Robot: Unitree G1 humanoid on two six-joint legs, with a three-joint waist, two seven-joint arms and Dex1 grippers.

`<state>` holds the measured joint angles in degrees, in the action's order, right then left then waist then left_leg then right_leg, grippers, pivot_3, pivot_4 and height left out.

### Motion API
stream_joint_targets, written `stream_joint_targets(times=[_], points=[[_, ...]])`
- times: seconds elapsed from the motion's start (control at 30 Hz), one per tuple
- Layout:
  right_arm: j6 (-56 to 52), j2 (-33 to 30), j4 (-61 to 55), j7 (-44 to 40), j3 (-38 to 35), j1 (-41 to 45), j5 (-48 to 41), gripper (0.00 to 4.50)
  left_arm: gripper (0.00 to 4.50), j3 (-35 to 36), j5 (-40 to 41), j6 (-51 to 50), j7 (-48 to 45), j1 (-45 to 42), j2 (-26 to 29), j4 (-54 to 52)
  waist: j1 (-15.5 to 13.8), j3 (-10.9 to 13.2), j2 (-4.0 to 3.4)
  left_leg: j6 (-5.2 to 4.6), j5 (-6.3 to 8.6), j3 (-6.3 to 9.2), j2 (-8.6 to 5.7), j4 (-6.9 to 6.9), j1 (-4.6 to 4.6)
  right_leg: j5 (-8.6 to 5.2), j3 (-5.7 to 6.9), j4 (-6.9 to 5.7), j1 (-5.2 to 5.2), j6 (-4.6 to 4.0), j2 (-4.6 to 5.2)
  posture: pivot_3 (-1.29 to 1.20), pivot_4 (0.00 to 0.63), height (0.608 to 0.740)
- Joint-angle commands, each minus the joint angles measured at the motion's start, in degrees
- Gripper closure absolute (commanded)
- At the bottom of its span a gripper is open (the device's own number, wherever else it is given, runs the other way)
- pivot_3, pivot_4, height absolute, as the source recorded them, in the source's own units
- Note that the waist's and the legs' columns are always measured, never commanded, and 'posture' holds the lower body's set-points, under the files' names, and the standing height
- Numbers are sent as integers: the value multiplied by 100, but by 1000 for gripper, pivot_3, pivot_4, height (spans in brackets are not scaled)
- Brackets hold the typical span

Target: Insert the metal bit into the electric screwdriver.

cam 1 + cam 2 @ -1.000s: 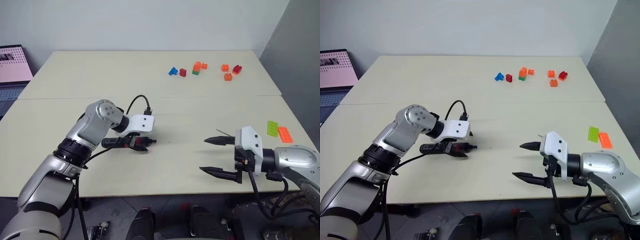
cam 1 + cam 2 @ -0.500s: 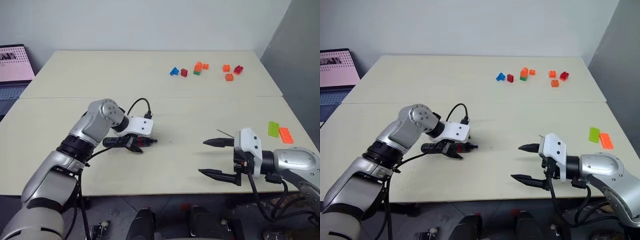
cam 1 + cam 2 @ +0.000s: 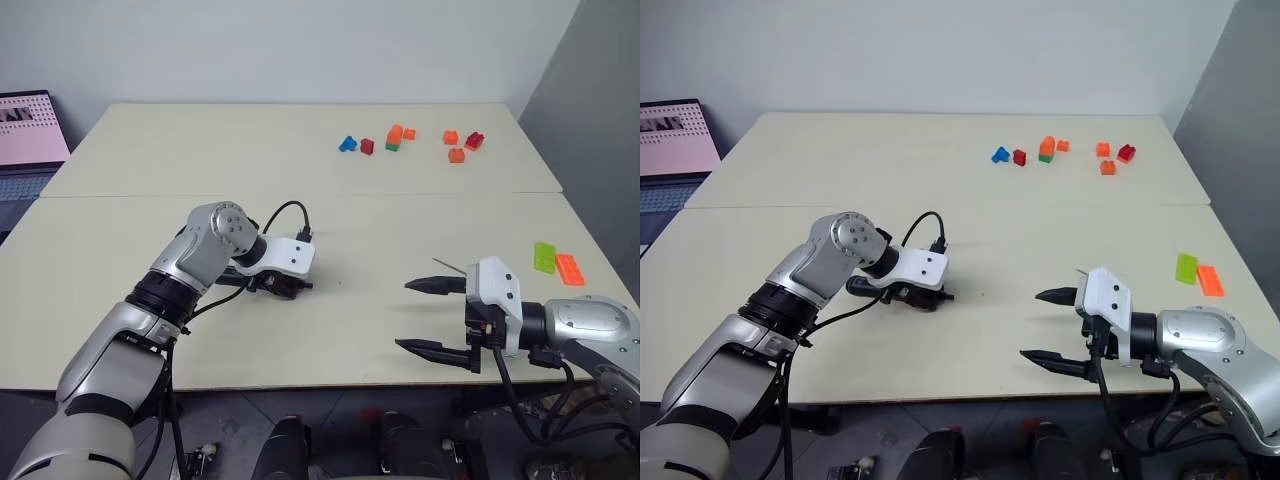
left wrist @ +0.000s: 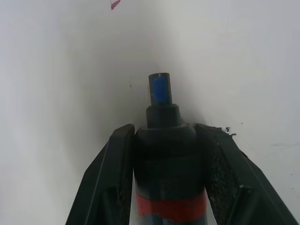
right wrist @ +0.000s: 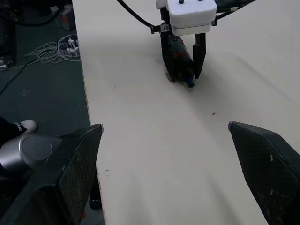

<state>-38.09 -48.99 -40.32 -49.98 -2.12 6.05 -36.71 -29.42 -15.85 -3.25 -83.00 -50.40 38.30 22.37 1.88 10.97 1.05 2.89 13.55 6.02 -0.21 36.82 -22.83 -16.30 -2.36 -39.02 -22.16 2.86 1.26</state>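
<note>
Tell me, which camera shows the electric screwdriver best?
The left wrist view: the electric screwdriver sits close up between the left gripper fingers. The right wrist view shows it farther off; the eye views mostly hide it.

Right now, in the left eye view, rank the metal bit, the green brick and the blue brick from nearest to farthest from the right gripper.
1. metal bit, just behind the right gripper.
2. green brick, near the table's right edge.
3. blue brick, far side of the table.
</note>
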Motion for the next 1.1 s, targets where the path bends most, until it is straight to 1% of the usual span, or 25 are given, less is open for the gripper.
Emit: stream_joint_targets(times=[0.03,0.2,0.3,0.4,0.5,0.57,0.7,0.73,0.8,0.97,1.1], points=[[80,-62,-202,-11,-98,5,-22,0,2832,-12,-122,-2,5,36,70,10,1,0,0,0,0,0,0,0,0,0,0,0,1,0,0,0,150,740],[37,-90,-215,-13,-179,63,-107,0,2832,132,42,44,-98,104,205,-164,4,0,0,0,0,-1,0,0,-1,0,-1,0,0,0,0,0,150,740],[-17,-67,-195,16,-322,156,-293,0,2834,398,367,-147,-87,29,135,-396,8,0,0,0,0,-1,1,0,-2,0,-1,0,-2,0,0,0,150,740],[-137,-58,-138,74,-544,327,-568,0,2838,963,965,-738,410,-260,-414,-736,-11,2,1,0,0,1,0,2,-10,0,0,2,-6,0,0,0,150,740],[-220,-102,-95,82,-645,406,-681,0,2838,1211,1152,-1117,734,-317,-711,-979,-86,7,11,0,0,14,-7,13,-22,3,12,7,-4,5,6,0,150,740],[-275,-159,-10,48,-771,468,-779,0,2838,1398,1361,-1508,1042,-346,-984,-1211,-72,7,12,0,0,8,-9,13,-22,3,6,11,-2,6,7,0,150,740],[-386,-217,224,109,-1020,805,-977,0,2840,2063,1846,-2265,2215,-422,-1807,-1415,-30,8,12,0,0,5,-10,11,-20,3,3,9,-4,5,9,0,150,740],[-412,-226,271,132,-1061,886,-1014,0,2841,2219,1966,-2241,2479,-348,-2011,-1480,-29,9,14,0,0,5,-11,12,-20,3,2,7,-4,5,9,0,150,740],[-444,-263,323,134,-1097,964,-1030,0,2842,2368,1952,-2197,3014,-121,-2255,-1628,-18,10,15,0,0,6,-9,13,-19,4,2,7,-4,7,9,0,150,740],[-463,-278,327,231,-1070,1052,-1025,0,2846,2529,2186,-2068,3837,785,-2692,-2407,9,2,2,0,0,-4,-2,1,-3,4,-11,5,-4,5,4,0,150,740],[-486,-254,303,308,-1038,1124,-1051,0,2846,2726,2376,-2167,4467,1333,-3032,-2708,-36,4,4,1,0,2,-9,10,-13,7,-5,4,-5,3,9,0,150,740]])
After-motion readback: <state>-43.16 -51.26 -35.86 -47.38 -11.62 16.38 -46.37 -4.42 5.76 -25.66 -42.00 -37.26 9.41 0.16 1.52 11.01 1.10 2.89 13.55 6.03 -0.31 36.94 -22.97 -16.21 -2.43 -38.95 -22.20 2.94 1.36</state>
